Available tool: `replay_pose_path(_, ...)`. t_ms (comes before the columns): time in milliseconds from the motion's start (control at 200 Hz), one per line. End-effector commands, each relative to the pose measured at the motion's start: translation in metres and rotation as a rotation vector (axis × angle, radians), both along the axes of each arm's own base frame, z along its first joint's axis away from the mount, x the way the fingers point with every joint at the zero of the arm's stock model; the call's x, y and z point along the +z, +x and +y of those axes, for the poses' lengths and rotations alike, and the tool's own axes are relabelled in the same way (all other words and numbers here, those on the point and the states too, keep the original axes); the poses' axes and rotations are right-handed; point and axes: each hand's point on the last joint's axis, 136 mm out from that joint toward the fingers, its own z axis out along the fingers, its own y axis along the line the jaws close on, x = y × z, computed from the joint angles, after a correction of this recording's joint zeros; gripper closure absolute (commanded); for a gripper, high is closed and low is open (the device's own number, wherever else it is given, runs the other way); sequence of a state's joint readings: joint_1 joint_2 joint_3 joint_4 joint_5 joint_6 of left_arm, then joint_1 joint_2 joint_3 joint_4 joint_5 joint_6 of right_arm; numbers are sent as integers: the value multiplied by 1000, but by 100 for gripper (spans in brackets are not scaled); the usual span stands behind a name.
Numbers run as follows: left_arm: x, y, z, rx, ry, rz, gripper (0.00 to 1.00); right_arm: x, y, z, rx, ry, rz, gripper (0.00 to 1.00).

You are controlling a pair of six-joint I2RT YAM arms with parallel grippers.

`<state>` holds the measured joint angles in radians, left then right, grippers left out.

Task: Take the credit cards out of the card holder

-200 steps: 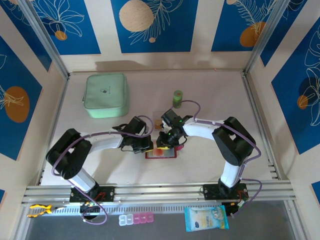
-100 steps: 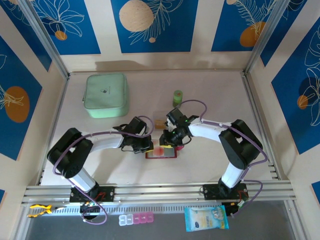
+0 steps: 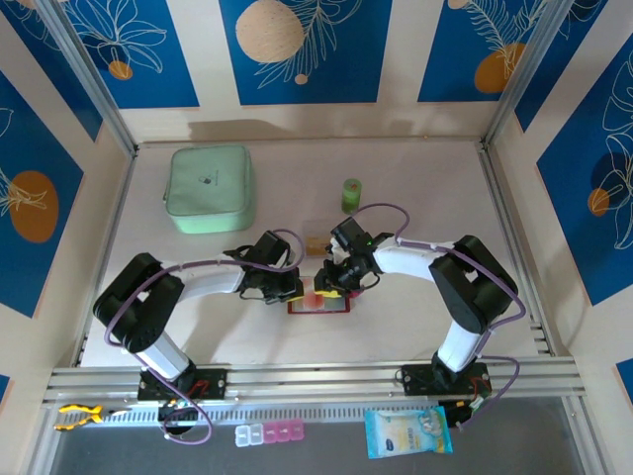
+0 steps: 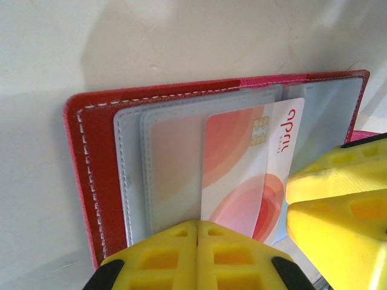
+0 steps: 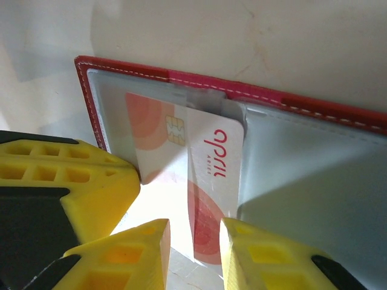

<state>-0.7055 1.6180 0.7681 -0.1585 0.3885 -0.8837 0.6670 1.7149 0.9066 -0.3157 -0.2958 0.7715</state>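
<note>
— Looking at the table (image 3: 415,198) first: where's the card holder (image 3: 336,305)?
— Open flat, mid-table. Left gripper (image 4: 196,226), pressed together, sits at its edge.
— Right gripper (image 5: 195,232)?
— Slightly parted over the credit card (image 5: 205,157), which is partly out of its pocket.
</note>
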Motion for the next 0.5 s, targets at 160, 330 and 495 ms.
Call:
replay_pose_path(160, -4, -3, 4, -4, 43, 19, 96, 1, -4, -5, -11, 6, 12, 71)
replay_pose_path(330, -4, -2, 4, -2, 46, 18, 96, 6, -2, -8, -23, 11, -15, 71)
replay_pose_path(495, -5, -3, 4, -2, 47, 20, 96, 1, -3, -11, -25, 1, -1, 71)
